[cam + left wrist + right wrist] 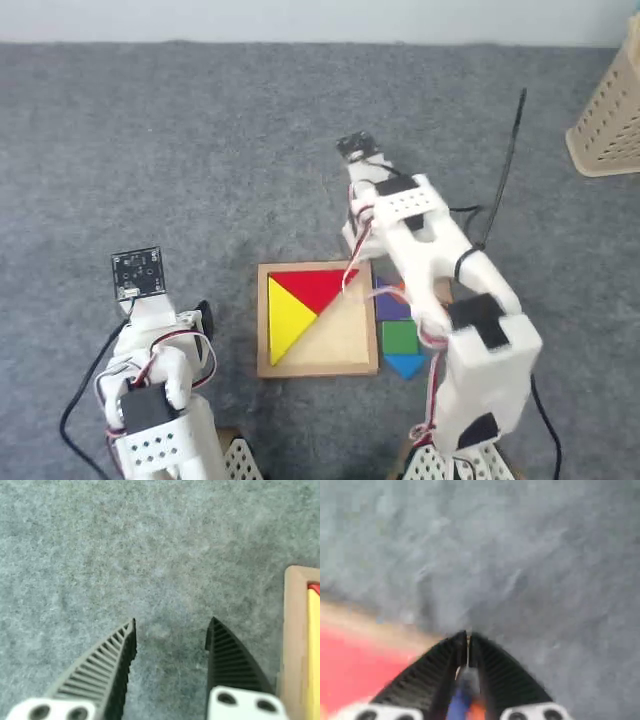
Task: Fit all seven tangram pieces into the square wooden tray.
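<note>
**Two of seven pieces home.** The red triangle (pixel 318 285) and the yellow triangle (pixel 286 320) lie edge to edge in the wooden tray (pixel 345 342), against its far and left rims. The tray sits on the grey carpet (pixel 200 150) near the middle of the carpet's near edge. The tray's near right part is bare wood.

Loose pieces lie on the carpet just beside the tray's right rim. They include a green square (pixel 400 338), a blue triangle (pixel 406 366) closer to the near edge, and a purple piece (pixel 388 304) partly under the right arm (pixel 440 265).

The right gripper (pixel 468 636) hangs at the tray's far right corner, its jaws pinched tip to tip. The left gripper (pixel 172 622) hovers over bare carpet off the tray's left rim, jaws spread wide with nothing between them.

The step in hand looks like fetching the third piece. That calls for opening the right jaws, coming down over the loose pieces and taking one by its sides. The piece then has to be turned to match the open wood.

The high view lays out the pieces and both arms. The right wrist view adds the meeting jaw tips and a blue-and-orange blur between the jaws near their base that cannot be identified. The left wrist view gives the left jaws' gap.
</note>
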### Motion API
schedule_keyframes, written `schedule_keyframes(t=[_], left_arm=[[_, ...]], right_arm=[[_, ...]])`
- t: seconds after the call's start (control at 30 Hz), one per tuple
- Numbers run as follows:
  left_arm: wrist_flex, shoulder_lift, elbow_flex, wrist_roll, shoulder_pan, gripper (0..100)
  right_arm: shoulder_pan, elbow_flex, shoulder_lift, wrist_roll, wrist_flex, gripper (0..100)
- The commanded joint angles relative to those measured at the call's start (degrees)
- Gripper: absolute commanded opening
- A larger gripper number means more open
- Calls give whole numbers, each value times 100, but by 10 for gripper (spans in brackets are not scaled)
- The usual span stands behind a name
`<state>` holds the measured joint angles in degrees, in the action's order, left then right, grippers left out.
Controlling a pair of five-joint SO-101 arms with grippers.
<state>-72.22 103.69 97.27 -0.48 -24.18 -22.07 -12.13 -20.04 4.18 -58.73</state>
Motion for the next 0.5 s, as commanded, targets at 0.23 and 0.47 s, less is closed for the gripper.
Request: schedule_keyframes(t=[0.23,0.47], left_arm=[[-26,79,-75,-26,18,216],[-26,79,-75,-26,18,216]], right_arm=[[857,563,22,-316,154,6],[418,422,840,62,-796,6]])
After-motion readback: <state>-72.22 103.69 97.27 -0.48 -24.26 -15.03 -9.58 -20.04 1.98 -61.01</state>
